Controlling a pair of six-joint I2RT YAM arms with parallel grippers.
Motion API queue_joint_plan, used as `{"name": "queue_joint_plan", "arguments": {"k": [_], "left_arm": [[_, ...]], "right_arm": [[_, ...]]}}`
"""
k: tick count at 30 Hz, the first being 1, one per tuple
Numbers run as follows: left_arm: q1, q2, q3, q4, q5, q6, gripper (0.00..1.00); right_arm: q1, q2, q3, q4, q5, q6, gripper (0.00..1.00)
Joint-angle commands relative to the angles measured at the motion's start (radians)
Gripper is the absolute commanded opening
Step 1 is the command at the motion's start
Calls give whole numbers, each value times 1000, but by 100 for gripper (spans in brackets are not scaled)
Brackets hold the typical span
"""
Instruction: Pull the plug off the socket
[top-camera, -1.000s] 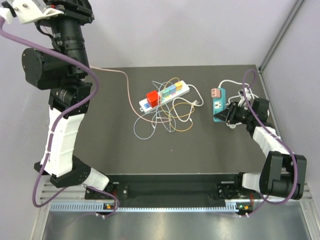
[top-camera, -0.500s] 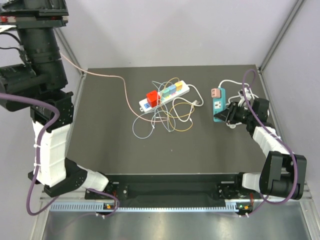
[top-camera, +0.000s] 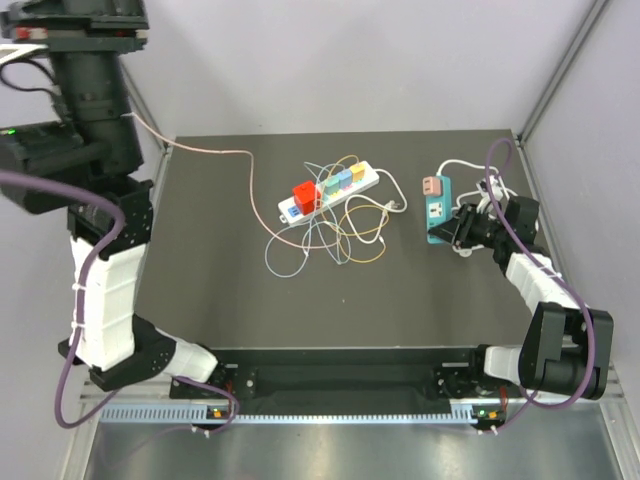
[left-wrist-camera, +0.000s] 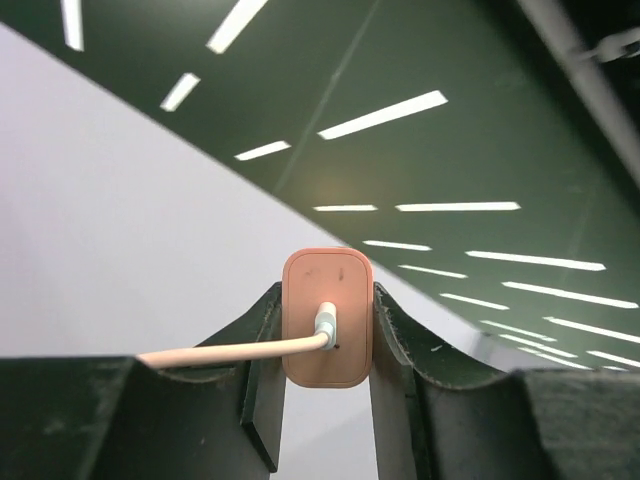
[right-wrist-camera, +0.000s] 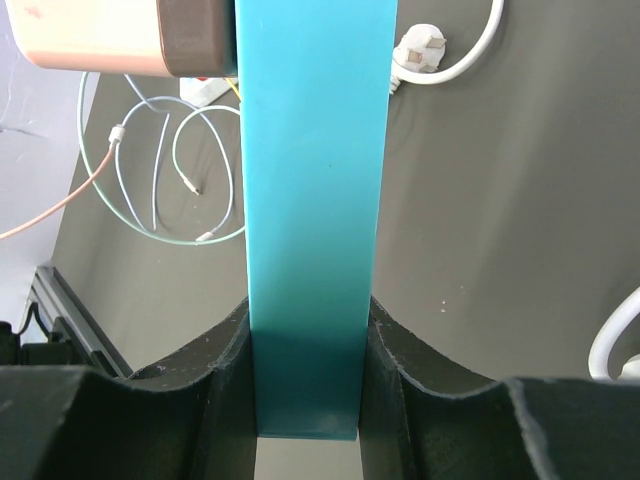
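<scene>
Clamping a peach plug (left-wrist-camera: 327, 290) between its fingers, the left gripper (left-wrist-camera: 327, 345) is held high in the air, up and far to the left of the white power strip (top-camera: 330, 190). The plug sits free of any socket, and its pink cable (top-camera: 240, 158) trails down across the table (top-camera: 220, 290) toward the near-left end of that strip. The white power strip carries a red plug (top-camera: 304, 192) and a row of pastel plugs (top-camera: 343, 179) along its top, with a tangle of thin cables (top-camera: 320, 240) just in front of it. To the right of the white strip lies a teal power strip (top-camera: 437, 208) with one pink-brown plug (top-camera: 431, 185) in its far end. The right gripper (right-wrist-camera: 308, 340) is closed tight on the near end of the teal strip.

Against a second ago, the left arm has swung outward past the table's left edge, and the pink cable now sags near the table's far-left corner. The right arm and both strips have not moved.
</scene>
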Motion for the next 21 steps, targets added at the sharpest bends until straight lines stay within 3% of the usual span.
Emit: {"name": "queue_joint_plan", "arguments": {"k": [1, 5, 13, 21], "left_arm": [[11, 61, -109, -53, -163, 214, 0], [117, 109, -204, -56, -208, 236, 0], [491, 252, -308, -252, -51, -118, 0], [646, 403, -515, -225, 105, -344, 0]], "right_arm": [[-13, -27, 16, 70, -43, -26, 0], [-19, -38, 15, 70, -43, -24, 0], [-23, -29, 19, 72, -65, -16, 0], [-25, -24, 21, 67, -62, -26, 0]]}}
